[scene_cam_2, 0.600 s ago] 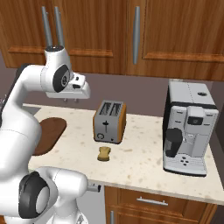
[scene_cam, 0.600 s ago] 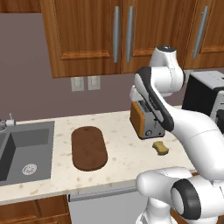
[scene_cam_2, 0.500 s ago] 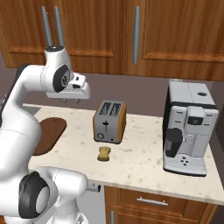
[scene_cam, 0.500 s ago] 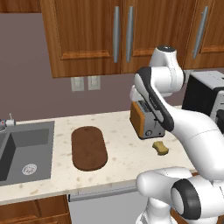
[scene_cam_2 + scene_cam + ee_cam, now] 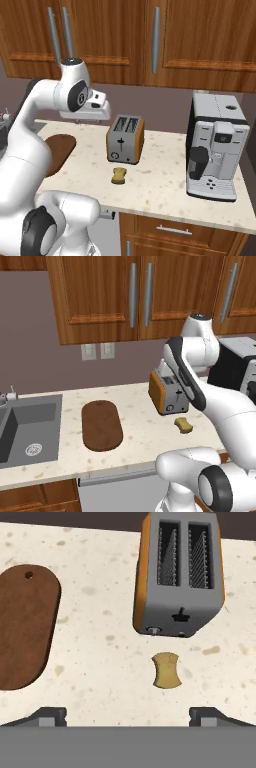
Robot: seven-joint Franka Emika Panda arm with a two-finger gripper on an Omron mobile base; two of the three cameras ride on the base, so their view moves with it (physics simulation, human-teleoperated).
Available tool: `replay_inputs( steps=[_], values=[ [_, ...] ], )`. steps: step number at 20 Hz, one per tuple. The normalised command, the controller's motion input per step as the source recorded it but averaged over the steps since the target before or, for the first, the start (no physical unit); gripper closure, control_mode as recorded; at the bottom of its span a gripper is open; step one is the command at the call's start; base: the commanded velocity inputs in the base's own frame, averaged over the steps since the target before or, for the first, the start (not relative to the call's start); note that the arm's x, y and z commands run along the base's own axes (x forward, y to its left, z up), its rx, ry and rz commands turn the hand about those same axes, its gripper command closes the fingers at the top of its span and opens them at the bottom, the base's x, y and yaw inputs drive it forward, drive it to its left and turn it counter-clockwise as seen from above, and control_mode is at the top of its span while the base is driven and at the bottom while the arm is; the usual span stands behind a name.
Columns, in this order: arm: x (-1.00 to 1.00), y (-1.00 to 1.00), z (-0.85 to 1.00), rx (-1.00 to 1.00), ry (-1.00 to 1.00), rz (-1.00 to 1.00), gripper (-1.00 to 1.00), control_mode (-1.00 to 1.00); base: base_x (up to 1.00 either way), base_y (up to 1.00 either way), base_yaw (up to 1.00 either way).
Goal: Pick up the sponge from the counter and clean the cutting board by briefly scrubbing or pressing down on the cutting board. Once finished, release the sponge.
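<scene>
Sponge [image 5: 166, 670] is lying loose on the counter [image 5: 140, 431], just in front of the toaster [image 5: 125, 139], on its near side. Cutting board [image 5: 102, 425] is sitting well to the left, toward the sink [image 5: 27, 426]; coffee machine [image 5: 215, 146] is standing far right. Gripper [image 5: 128, 717] is hanging high above the counter, looking down on sponge and toaster, jaws standing wide apart and holding nothing.

Progress: nothing is done yet. Sponge is ungrasped; board is looking untouched. Remaining, as judged: descending onto sponge, closing on it, carrying it left to board, pressing or scrubbing briefly, then letting go.
</scene>
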Motion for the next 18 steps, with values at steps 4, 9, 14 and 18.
replay_inputs(
  steps=[4, 9, 14, 18],
  values=[
    [-0.12, -0.45, -0.27, 0.00, 0.03, -0.01, -1.00, -1.00, 0.00, 0.00, 0.00],
    [-0.05, -0.27, -0.25, 0.00, 0.04, -0.02, -1.00, -1.00, 0.00, 0.00, 0.00],
    [0.00, -0.21, -0.28, 0.00, 0.08, -0.02, -1.00, -1.00, 0.00, 0.00, 0.00],
    [0.00, -0.19, -0.27, 0.00, 0.03, 0.00, -1.00, -1.00, 0.00, 0.00, 0.00]
  ],
)
